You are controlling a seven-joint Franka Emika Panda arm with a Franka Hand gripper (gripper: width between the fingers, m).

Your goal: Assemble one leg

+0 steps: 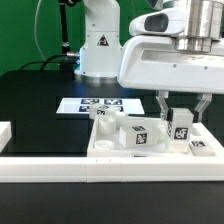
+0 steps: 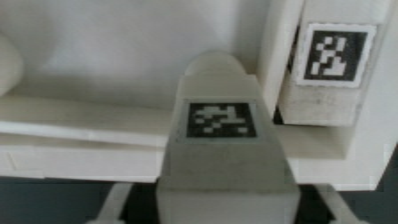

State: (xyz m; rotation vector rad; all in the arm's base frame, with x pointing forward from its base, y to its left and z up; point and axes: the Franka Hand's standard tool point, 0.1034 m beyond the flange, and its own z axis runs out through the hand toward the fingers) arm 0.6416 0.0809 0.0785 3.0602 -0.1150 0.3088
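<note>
My gripper [image 1: 181, 116] is shut on a leg [image 1: 180, 127], a small white block with a black-and-white tag on its face. It holds the leg upright over the right part of the large flat white panel [image 1: 120, 150]. In the wrist view the held leg [image 2: 222, 130] fills the middle, its tag facing the camera, with my fingers [image 2: 128, 200] pressed on both its sides. I cannot tell whether the leg's lower end touches the panel. A second tagged leg [image 2: 329, 65] lies close beside it.
Another tagged leg [image 1: 140, 136] rests on the panel at the exterior view's left of my gripper, and the second one lies at the right. The marker board [image 1: 88, 104] lies behind on the black table. A white rail [image 1: 60, 168] runs along the front.
</note>
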